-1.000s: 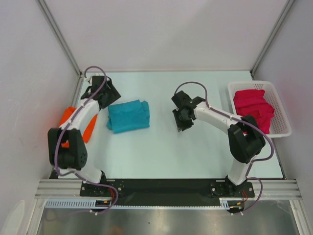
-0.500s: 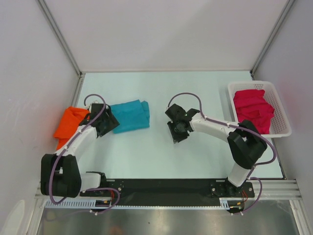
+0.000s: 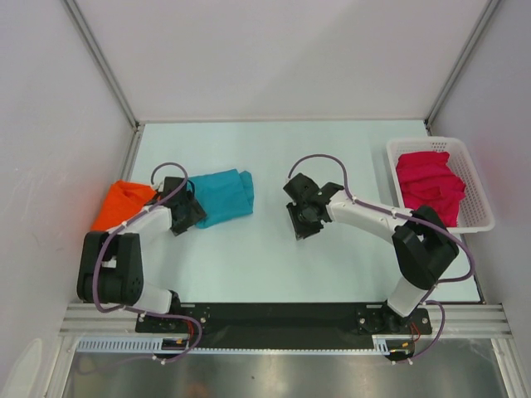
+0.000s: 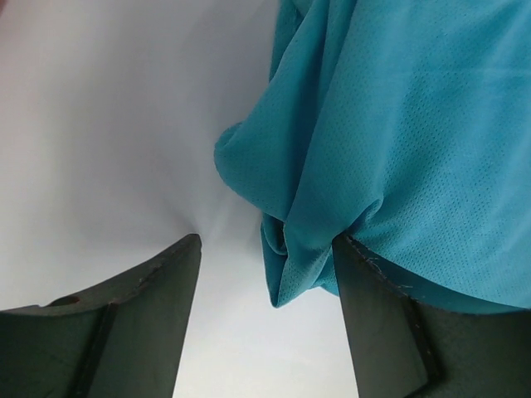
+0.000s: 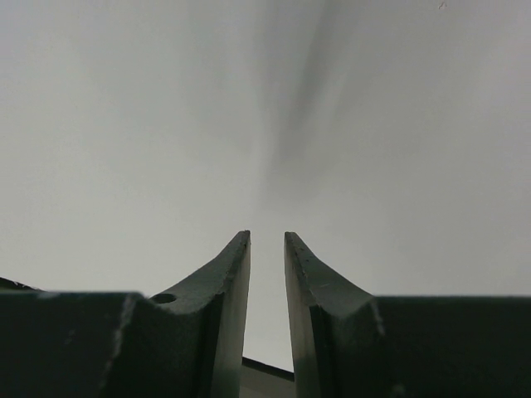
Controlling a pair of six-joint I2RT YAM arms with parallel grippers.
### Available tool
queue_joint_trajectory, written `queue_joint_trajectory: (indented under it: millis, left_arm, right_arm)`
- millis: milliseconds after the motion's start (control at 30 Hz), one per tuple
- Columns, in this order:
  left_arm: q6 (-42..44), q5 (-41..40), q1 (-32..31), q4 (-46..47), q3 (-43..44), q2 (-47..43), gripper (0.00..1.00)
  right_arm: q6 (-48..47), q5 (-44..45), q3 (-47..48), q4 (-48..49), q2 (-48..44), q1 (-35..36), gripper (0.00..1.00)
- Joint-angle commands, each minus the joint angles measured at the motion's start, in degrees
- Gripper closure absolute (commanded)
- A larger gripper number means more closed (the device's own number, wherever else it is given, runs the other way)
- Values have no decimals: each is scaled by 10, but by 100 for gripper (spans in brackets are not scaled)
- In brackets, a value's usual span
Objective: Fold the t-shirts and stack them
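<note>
Three t-shirts on the white table (image 3: 265,265), both arms low over it.
From the left: the orange t-shirt (image 3: 116,203) lies crumpled at the table's left edge. Beside it, the left gripper (image 3: 196,214) has its jaws wide apart, with a bunched corner of the folded teal t-shirt (image 3: 224,195) between them (one finger (image 4: 390,332) touches cloth, nothing clamped). Right of centre, the right gripper (image 3: 300,225) hangs over bare table, jaws parted by a thin slit and holding nothing. The magenta t-shirt (image 3: 427,182) sits heaped in the white basket (image 3: 481,220) at far right.

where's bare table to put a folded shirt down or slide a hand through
Free: the far strip behind the teal shirt and right claw; the near middle, this side of them. Crowded: left edge, orange shirt, left claw, teal shirt; basket holds pink shirt.
</note>
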Motion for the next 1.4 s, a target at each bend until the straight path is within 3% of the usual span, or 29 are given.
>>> queue_joint_trajectory:
  millis: [0,400,900,1100,1367]
  left_arm:
    - [-14,-8,4,20,25,16,28]
    - [-7,-36,4,-16,70,-58,28]
    - [-19,-5,39,41,86,78,28]
    - [-41,66,19,85,94,162,30]
    - [-53,93,-13,82,112,163,28]
  right_arm:
    - [-16,12,36,-11,9,-3,72]
    - [-22,6,67,-16,44,-7,72]
    - [-39,13,68,-31,49,-27,72]
    - [-43,8,80,-35,60,-30,73]
    - [-41,5,81,-34,63,-29,73]
